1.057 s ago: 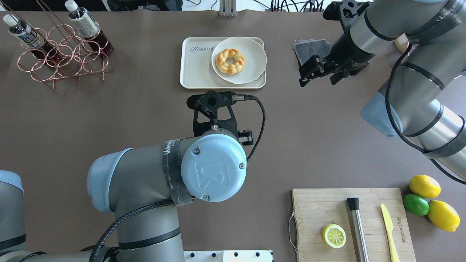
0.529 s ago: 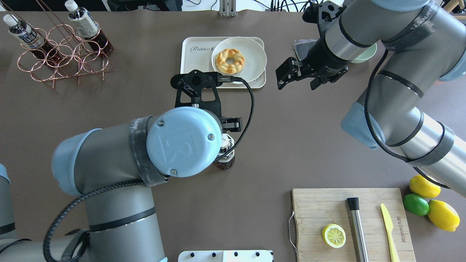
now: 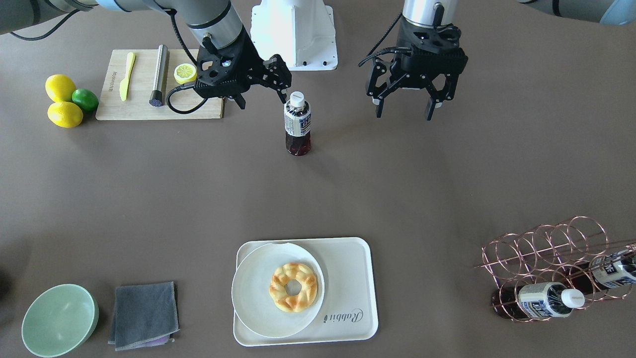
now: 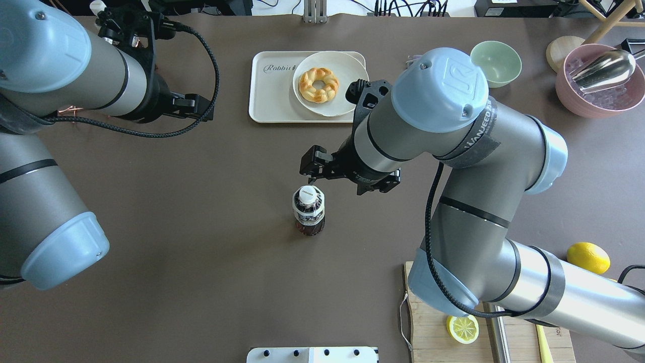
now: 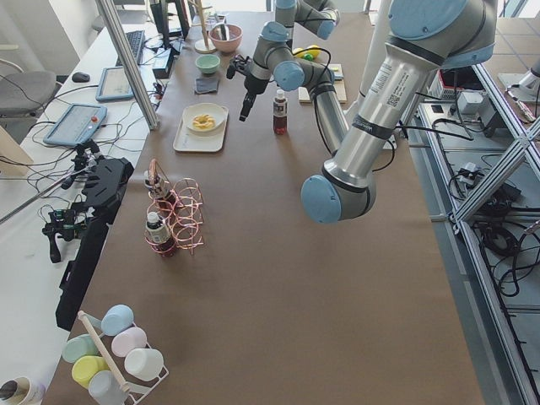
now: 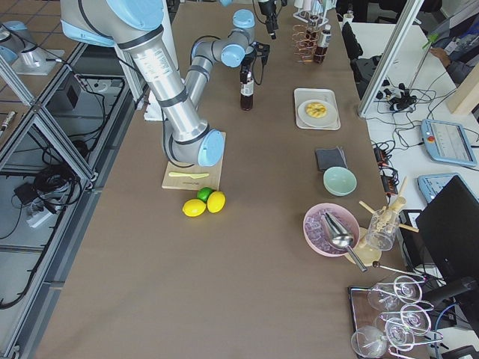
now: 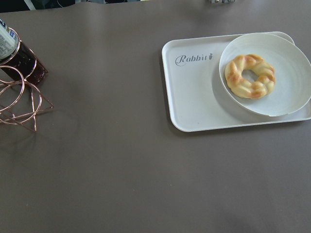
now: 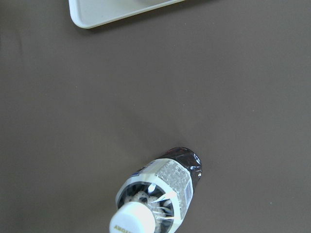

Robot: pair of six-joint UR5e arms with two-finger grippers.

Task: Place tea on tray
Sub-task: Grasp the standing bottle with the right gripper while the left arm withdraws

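One tea bottle [image 4: 308, 210] stands upright on the bare table, also in the front view [image 3: 297, 127] and at the bottom of the right wrist view [image 8: 160, 194]. My right gripper [image 3: 261, 89] is open and empty, close beside the bottle's cap at cap height, not touching. My left gripper [image 3: 403, 107] is open and empty, hanging above the table well off to the bottle's side. The cream tray [image 4: 272, 98] marked "Rabbit" lies farther back [image 3: 348, 298] and bears a round plate [image 4: 347, 75] with a ring pastry. Two more tea bottles [image 3: 544, 301] lie in a copper rack [image 3: 546, 248].
A wooden cutting board [image 3: 139, 107] with a lemon half, a steel muddler and a yellow knife lies by my right arm's base. Lemons and a lime [image 3: 88, 101] lie beside it. A green bowl [image 3: 59, 318] and a grey cloth [image 3: 144, 313] lie beside the tray.
My left arm has swung away to the far left, uncovering the bottle, which stands where it was. My right arm has swung in from the back right to beside the bottle.
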